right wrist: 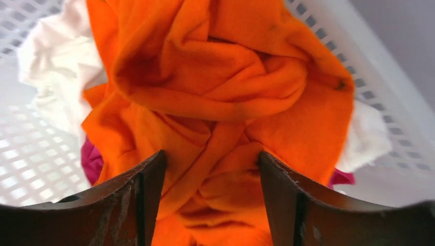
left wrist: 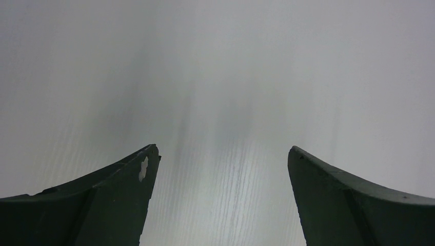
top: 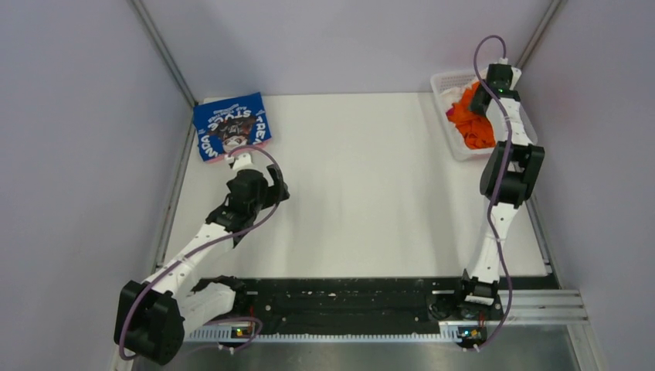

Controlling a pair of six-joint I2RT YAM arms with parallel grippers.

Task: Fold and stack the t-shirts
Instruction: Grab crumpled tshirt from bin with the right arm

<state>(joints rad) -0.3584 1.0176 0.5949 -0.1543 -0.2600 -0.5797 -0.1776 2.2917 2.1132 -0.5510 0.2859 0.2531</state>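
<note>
From above, the folded blue t-shirt [top: 232,126] is lying in the far left corner of the table [top: 363,193], with the left gripper [top: 231,159] sitting just beside its near edge. The right gripper [top: 480,104] is hanging over the basket [top: 446,81]. The left wrist view is showing only bare table between jaws parted wide, holding nothing. The right wrist view is showing the orange t-shirt [right wrist: 220,92] bunched between released jaws, unpinched, over a white t-shirt [right wrist: 51,56] and a magenta t-shirt [right wrist: 91,161].

White arms [top: 193,251] with black joints [top: 249,193], looping purple cables [top: 476,56], dark tapered fingers [left wrist: 102,205] with scuffed edges.
</note>
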